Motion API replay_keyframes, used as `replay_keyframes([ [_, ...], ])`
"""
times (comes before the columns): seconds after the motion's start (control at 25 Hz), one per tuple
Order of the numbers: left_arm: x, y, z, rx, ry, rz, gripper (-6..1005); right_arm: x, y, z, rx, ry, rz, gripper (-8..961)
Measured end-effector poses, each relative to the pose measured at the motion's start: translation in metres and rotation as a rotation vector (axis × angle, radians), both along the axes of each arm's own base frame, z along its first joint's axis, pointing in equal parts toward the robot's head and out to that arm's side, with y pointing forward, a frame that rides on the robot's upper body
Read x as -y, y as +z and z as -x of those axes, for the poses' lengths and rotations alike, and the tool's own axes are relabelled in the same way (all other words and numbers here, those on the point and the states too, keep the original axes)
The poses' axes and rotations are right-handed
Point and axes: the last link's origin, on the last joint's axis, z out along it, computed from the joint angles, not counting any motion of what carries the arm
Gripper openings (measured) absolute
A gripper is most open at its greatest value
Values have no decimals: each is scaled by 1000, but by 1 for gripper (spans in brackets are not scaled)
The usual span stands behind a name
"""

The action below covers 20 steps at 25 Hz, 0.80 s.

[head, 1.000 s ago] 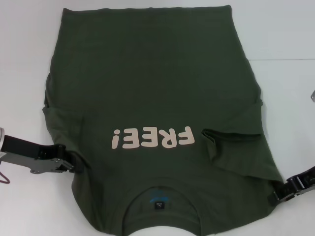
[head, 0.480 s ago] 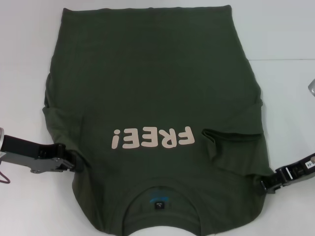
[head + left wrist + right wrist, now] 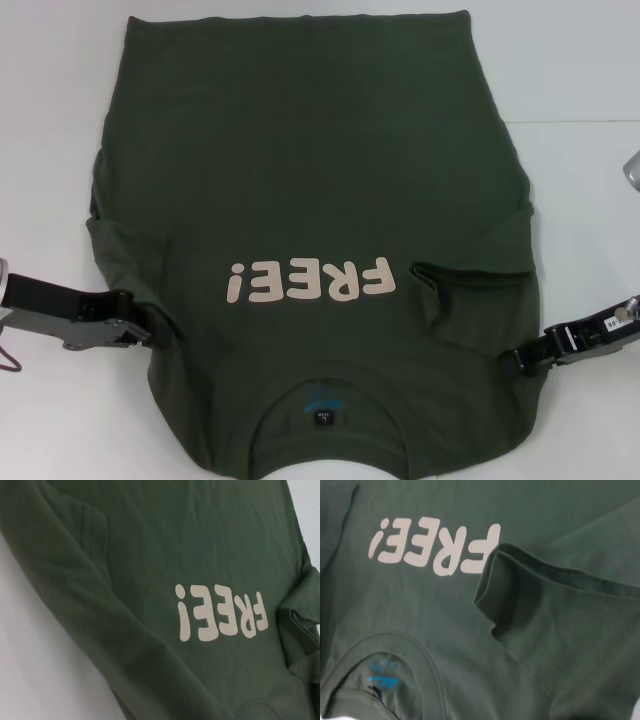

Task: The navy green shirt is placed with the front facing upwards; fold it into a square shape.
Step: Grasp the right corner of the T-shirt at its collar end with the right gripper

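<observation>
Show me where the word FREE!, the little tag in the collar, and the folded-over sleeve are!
FREE! print (image 3: 310, 280), head view, middle of the pale letters.
collar tag (image 3: 322, 414), head view, small dark label inside the neckline.
folded sleeve (image 3: 555, 572), right wrist view, on its stitched hem lying over the shirt front.

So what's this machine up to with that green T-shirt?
It is folding the shirt, which lies face up on a white table with its collar nearest the robot. Both sleeves are already turned in over the front. The left gripper and the right gripper each sit at a side edge near the shoulders.
</observation>
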Motion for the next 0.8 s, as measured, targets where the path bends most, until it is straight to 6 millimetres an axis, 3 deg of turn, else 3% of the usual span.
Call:
replay_keyframes([
  [0.8,-4,1,-1,-6,-4,-14,60,7,2,-1,-20,-4,44,366],
])
